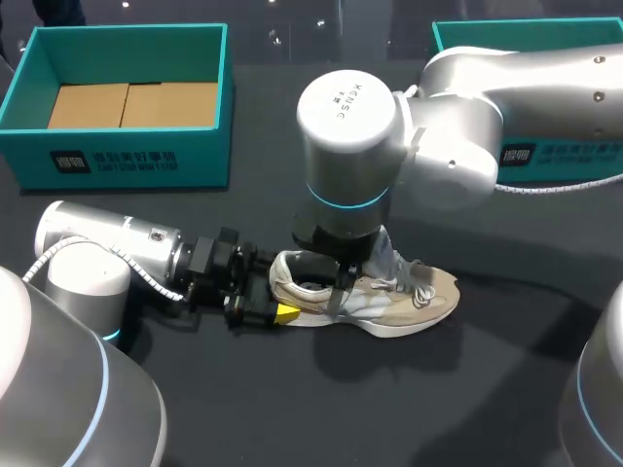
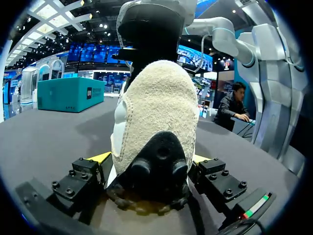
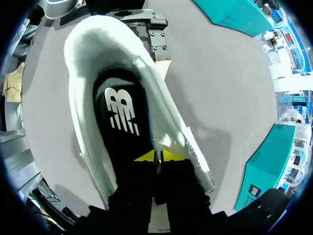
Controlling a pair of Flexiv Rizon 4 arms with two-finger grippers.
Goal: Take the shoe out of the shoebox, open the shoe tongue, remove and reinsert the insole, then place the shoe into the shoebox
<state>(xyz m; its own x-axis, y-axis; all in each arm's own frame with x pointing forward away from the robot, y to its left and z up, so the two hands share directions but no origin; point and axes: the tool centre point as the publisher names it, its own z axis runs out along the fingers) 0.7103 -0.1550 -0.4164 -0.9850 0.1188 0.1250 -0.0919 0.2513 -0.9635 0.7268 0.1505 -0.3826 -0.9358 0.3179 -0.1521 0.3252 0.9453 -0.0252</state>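
High overview, close wrists (shoe (image 1: 419, 297) shared)

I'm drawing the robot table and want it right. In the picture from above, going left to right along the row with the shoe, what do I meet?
First the left arm → left gripper → shoe, heel first, toe last. The right arm hangs over the shoe, so it has no clear place.

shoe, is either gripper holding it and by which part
The left gripper holds the shoe by its heel, a finger on each side. The right gripper is shut inside the shoe, at the insole; whether it pinches anything cannot be told.
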